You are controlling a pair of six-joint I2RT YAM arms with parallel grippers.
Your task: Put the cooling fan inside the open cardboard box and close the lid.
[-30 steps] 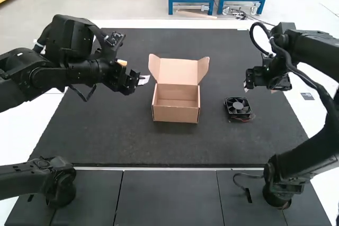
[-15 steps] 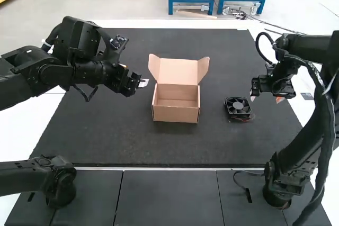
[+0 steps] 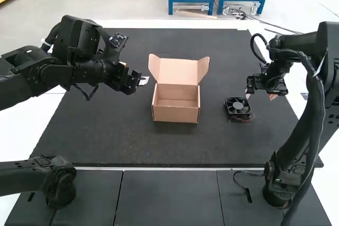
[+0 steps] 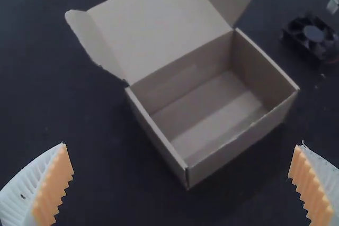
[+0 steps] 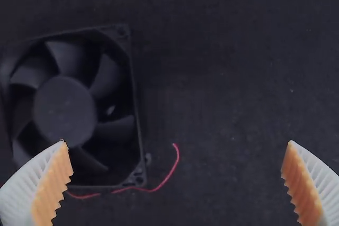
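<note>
High view showed the cooling fan (image 3: pixel 238 107) lying flat on the black mat (image 3: pixel 106 130), off the cardboard box's (image 3: pixel 176 101) right side, not touching it; the right gripper (image 3: pixel 260 92) hung just past the fan, farther from the box, fingers wide open, much the nearer arm; the left gripper (image 3: pixel 139 79) hung at the box's left side, open too; the box lid stood up.

Robotics laboratory or workshop test bench. Two black jointed arms, the left arm (image 3: pixel 47 75) and the right arm (image 3: pixel 310 72), stand on round bases (image 3: pixel 53 181) at the front edge of a white table (image 3: pixel 18 136) that carries a black mat (image 3: pixel 106 125), with dark panels (image 3: pixel 169 197) along the front. Staged work items rest on the mat: an open cardboard box (image 3: pixel 176 104) and a cooling fan (image 3: pixel 238 108)
</note>
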